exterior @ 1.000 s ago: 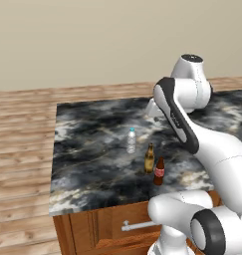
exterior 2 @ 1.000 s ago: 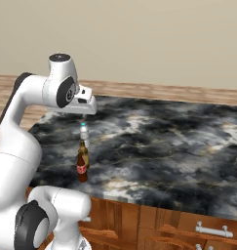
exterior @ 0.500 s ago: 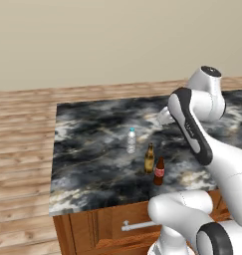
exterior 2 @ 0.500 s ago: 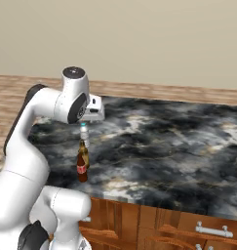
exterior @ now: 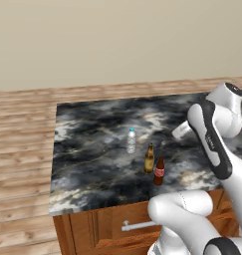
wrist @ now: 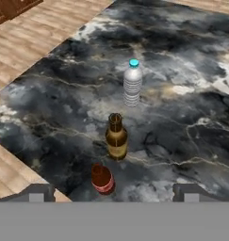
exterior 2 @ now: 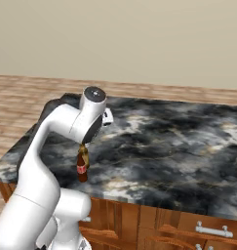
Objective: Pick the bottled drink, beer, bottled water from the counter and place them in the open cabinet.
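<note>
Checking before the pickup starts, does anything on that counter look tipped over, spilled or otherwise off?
Nothing stands out. The bottled water, the beer and the bottled drink all stand upright and apart on the counter, with no spill around them. The gripper is open above them.

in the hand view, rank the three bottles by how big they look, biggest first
1. bottled water, looks largest though it stands farthest from the camera.
2. beer, close behind it, so the order of these two is unsure.
3. bottled drink, clearly smallest, though nearest and seen steeply from above.
</note>
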